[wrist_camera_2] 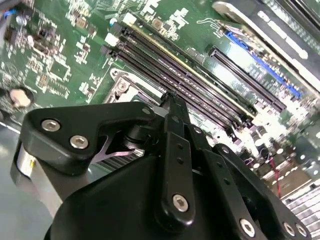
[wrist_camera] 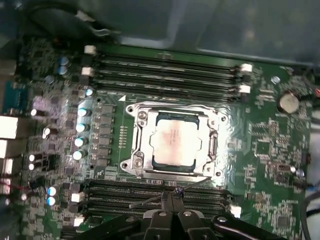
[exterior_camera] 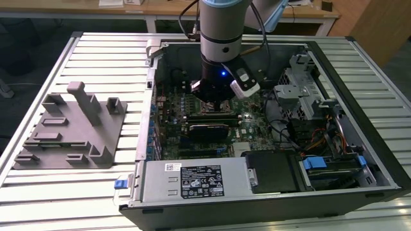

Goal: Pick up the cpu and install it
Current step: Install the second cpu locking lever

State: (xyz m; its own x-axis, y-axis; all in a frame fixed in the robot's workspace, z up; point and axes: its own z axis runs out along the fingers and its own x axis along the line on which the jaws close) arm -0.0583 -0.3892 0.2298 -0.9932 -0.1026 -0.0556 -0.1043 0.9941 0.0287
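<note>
The cpu (wrist_camera: 175, 140), a small square chip with a silvery top, lies flat in the motherboard socket. The socket's metal frame (wrist_camera: 137, 150) surrounds it. In the first wrist view my gripper (wrist_camera: 173, 194) hovers over the memory slots just beside the socket, apart from the chip. Its two thin black fingers (wrist_camera_2: 168, 107) meet at the tips with nothing between them. In the exterior view the gripper (exterior_camera: 215, 102) hangs low inside the open computer case (exterior_camera: 359, 120), over the middle of the green motherboard (exterior_camera: 253, 127).
A grey fixture (exterior_camera: 70, 130) with upright posts stands on the slatted table at the exterior view's left. Inside the case are a black card (exterior_camera: 207, 130), the power supply (exterior_camera: 192, 180), a drive cage (exterior_camera: 301, 91) and loose cables (exterior_camera: 321, 139). Memory slots (wrist_camera: 165, 70) flank the socket.
</note>
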